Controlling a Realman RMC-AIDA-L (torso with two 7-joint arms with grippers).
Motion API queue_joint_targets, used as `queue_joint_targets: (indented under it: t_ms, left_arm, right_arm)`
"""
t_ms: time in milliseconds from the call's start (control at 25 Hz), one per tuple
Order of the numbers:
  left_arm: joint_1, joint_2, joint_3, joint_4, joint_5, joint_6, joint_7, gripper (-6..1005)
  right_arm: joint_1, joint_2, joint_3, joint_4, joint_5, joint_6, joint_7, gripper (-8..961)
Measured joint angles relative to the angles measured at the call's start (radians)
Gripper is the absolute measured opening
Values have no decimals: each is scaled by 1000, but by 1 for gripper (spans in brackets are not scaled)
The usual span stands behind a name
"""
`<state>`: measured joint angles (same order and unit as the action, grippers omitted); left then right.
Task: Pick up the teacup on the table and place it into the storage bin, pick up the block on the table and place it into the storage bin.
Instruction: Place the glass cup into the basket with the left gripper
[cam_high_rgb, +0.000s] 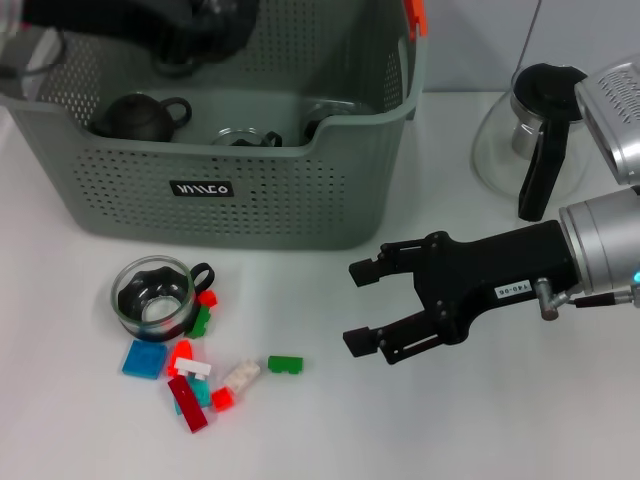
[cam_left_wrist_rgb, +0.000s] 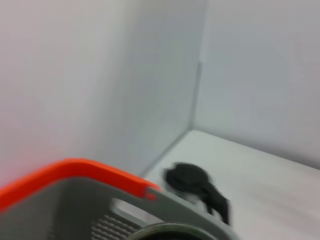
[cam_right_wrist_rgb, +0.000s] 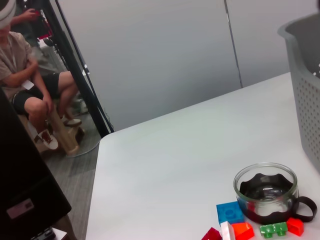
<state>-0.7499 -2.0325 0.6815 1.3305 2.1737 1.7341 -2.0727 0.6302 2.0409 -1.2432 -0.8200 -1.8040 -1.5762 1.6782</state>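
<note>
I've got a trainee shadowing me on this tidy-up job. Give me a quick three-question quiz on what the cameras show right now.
1. True or false: the glass teacup is already inside the storage bin.
2. Which hand is open above the table near the green block? A) left B) right
3. What dark item sits in the bin's left part?

Key:
1. False; it stands on the table in front of the bin, beside the scattered blocks.
2. B; the right hand is open, holding nothing. The left hand is up over the bin.
3. A dark teapot.
</note>
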Motion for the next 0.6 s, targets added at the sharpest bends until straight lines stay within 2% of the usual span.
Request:
queue_joint_targets:
  t_ms: [320, 480, 600]
  left_arm:
    - [-55, 9, 49, -328, -3, -344, 165, 42]
    - [-75, 5, 98, -441, -1, -500, 220, 42]
    - [-77, 3, 132, -470, -4, -557, 229, 42]
  right_arm:
    - [9, 5, 4, 1, 0, 7, 19, 940]
    - [13, 6, 4, 1, 0, 8, 21, 940]
    - [14, 7, 4, 1, 0, 10, 23, 940]
